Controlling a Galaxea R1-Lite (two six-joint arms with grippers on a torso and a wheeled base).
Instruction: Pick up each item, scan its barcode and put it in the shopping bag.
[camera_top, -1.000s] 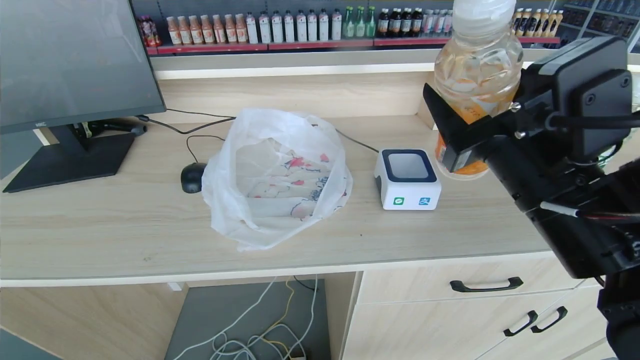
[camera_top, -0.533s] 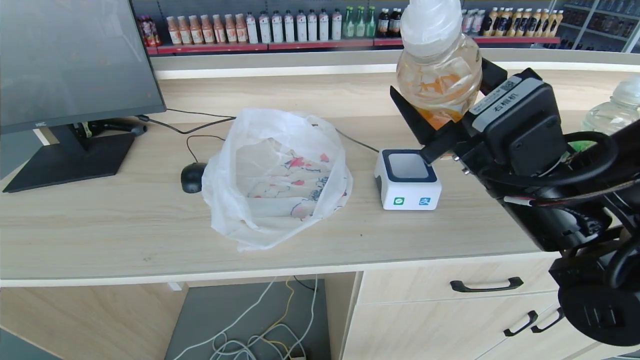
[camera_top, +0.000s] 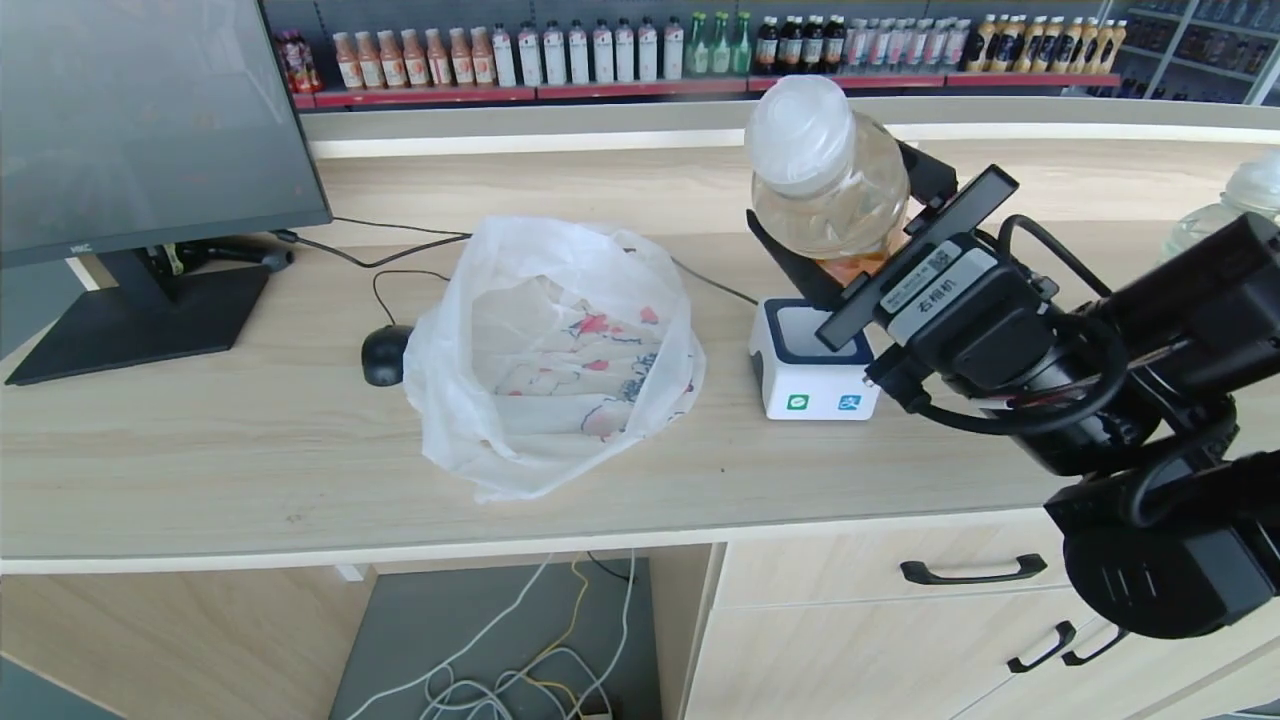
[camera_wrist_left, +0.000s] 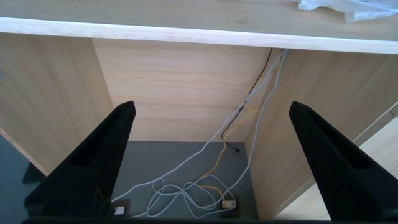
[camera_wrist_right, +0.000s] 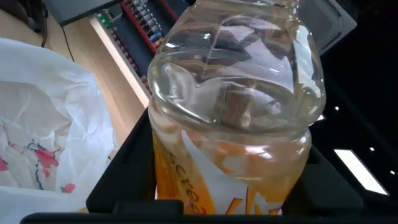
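Right tool (camera_top: 850, 228) has carried the bottle (camera_top: 825, 180) left and down since the earlier frames; the bottle now hangs well above the scanner (camera_top: 815, 375), cap tilted toward the head camera. Tabletop (camera_top: 250, 440): bare strip along the front edge, before bag and scanner. Shopping bag (camera_top: 555, 350) stands left of the scanner, near but apart, mouth open upward. Right tool is clamped on the bottle's lower body, one finger each side. Left tool (camera_wrist_left: 211, 155) sits above tabletop height, fingers wide apart, holding nothing.
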